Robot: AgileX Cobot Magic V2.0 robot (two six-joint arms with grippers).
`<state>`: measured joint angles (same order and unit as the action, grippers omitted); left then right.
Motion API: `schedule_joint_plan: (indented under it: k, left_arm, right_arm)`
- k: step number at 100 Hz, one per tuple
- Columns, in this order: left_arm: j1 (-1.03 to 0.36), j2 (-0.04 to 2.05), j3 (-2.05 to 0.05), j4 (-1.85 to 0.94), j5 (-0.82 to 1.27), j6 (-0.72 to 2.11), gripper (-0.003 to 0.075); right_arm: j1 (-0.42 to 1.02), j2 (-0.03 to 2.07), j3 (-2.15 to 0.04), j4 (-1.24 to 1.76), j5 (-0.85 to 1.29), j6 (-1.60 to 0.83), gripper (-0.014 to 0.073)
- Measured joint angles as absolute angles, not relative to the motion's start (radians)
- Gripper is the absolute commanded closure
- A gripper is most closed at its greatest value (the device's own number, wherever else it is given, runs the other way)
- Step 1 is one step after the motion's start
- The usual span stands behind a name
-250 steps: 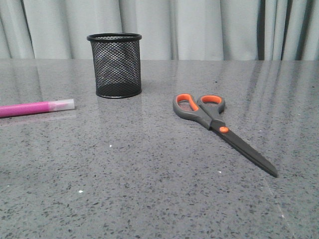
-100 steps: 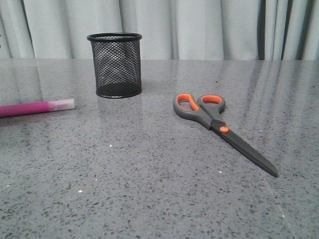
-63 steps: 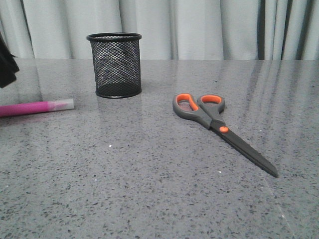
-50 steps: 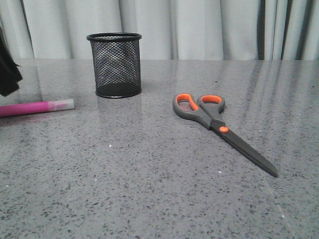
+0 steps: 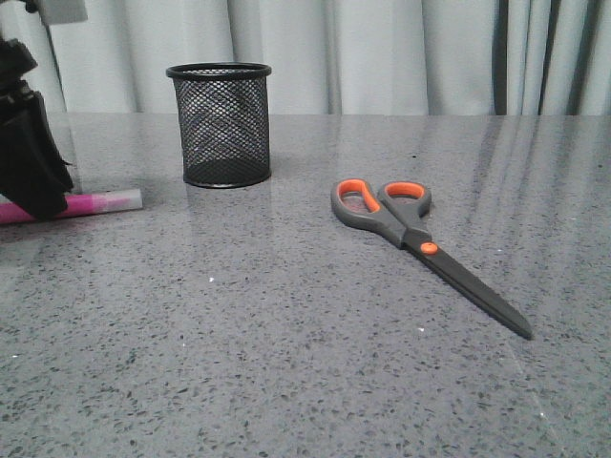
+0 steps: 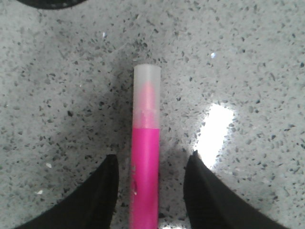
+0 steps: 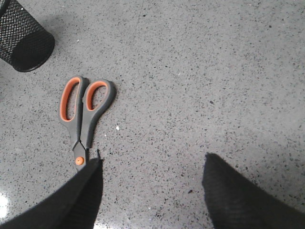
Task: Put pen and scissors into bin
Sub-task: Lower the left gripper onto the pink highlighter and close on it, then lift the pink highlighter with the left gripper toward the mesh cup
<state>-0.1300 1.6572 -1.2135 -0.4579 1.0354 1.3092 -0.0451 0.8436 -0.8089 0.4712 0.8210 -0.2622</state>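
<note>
Pen (image 6: 146, 162): flat on the table (image 5: 286, 363), its pink barrel lying between the spread jaws of the left gripper (image 6: 150, 191), untouched by either finger, capped end pointing toward the bin (image 5: 220, 124). Scissors (image 5: 420, 243): closed, flat on the table, right of the bin. Right gripper (image 7: 150, 191): jaws spread, empty, well above the table, away from the scissors.

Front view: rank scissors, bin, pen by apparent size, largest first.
1. scissors, longest span, though nearest the camera.
2. bin, bulkiest, farther back.
3. pen, partly hidden by the left gripper and the frame edge, so unsure.
</note>
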Motion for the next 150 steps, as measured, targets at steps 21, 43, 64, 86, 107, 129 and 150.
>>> schedule_joint_plan:
  k: [21,43,64,86,107,129,150]
  left_arm:
    - [-0.130,1.669,-1.214,-0.455,1.015,1.309,0.0424]
    - [-0.130,1.669,-1.214,-0.437,1.008,1.309,0.0428]
    - [-0.130,1.669,-1.214,-0.428,1.008,1.309,0.0428]
    - [-0.131,1.675,-1.216,-0.424,1.020,1.309,0.0480]
    - [-0.131,1.690,-1.227,-0.432,1.057,1.299,0.0725]
    - [-0.131,1.702,-1.273,-0.401,1.125,1.235,0.0741]
    - [-0.131,1.704,-1.421,-0.460,1.212,1.214,0.0741]
  right_arm:
    - [-0.045,0.844,-0.809,0.471,0.823,-0.262,0.0181]
    - [-0.045,0.844,-0.809,0.471,0.823,-0.262,0.0181]
    - [-0.045,0.844,-0.809,0.471,0.823,-0.262,0.0181]
    - [-0.045,0.844,-0.809,0.471,0.823,-0.264,0.0181]
    - [-0.045,0.844,-0.809,0.471,0.823,-0.264,0.0181]
    - [-0.045,0.844,-0.809,0.471,0.823,-0.264,0.0181]
    - [-0.045,0.844,-0.809,0.471,0.823,-0.264,0.0181]
